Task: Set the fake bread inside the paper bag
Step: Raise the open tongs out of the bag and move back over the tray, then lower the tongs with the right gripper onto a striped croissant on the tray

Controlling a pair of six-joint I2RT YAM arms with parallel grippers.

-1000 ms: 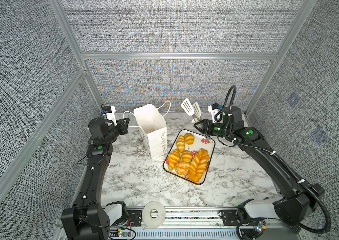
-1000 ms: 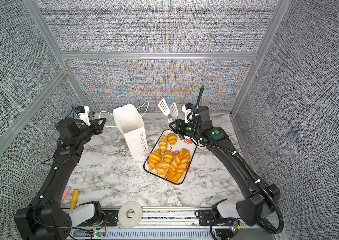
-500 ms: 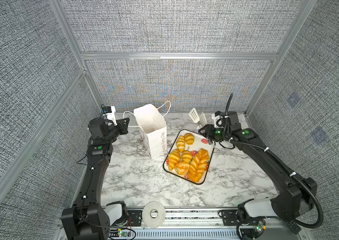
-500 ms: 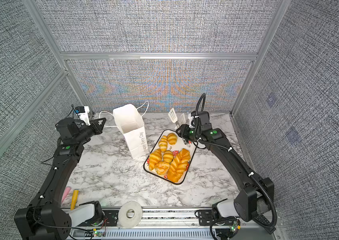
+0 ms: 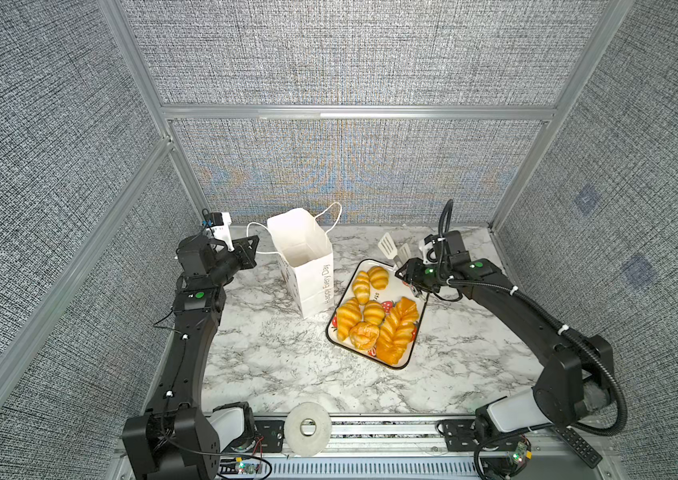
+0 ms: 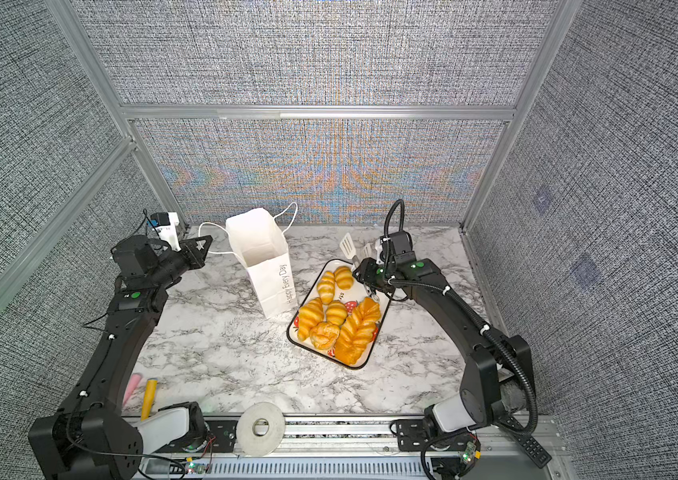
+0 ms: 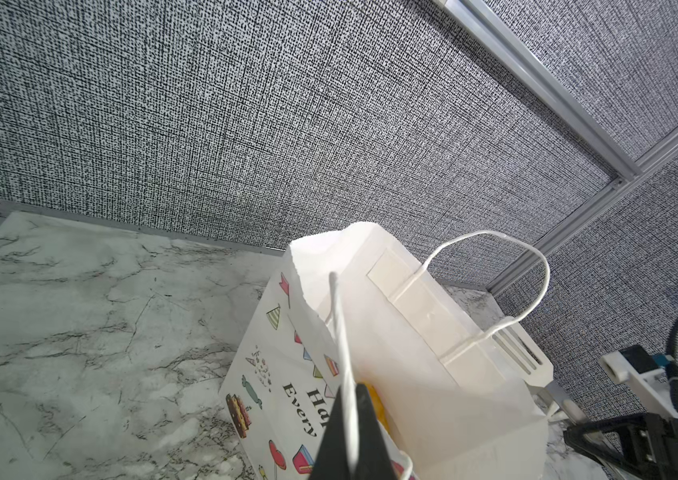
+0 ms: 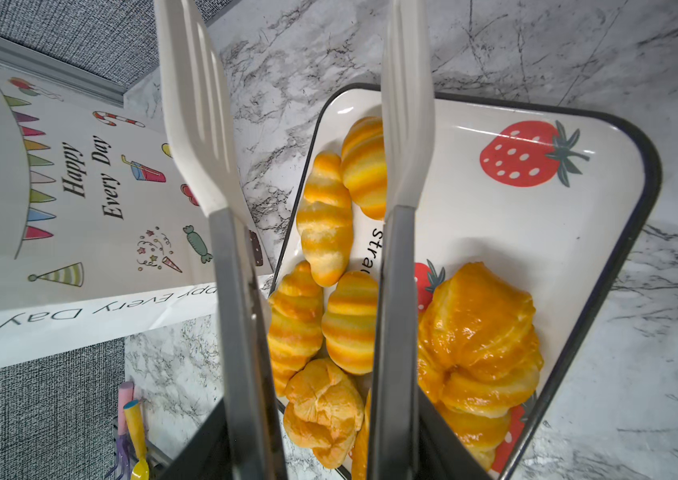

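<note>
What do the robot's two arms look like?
The left arm and right arm are black and chunky, each with a green dot, thin black cables pinned by white ties, and a white shell at the base. A ribbed black hose runs along the right arm. The left gripper and right gripper are black, each beside a white camera bracket.

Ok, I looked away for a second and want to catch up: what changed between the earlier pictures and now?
The right gripper, shut on the tongs, lowered them toward the tray's far end; their open blades hold nothing. Unchanged: the left gripper pinches the paper bag's cord handle, and the fake bread lies on the tray.
</note>
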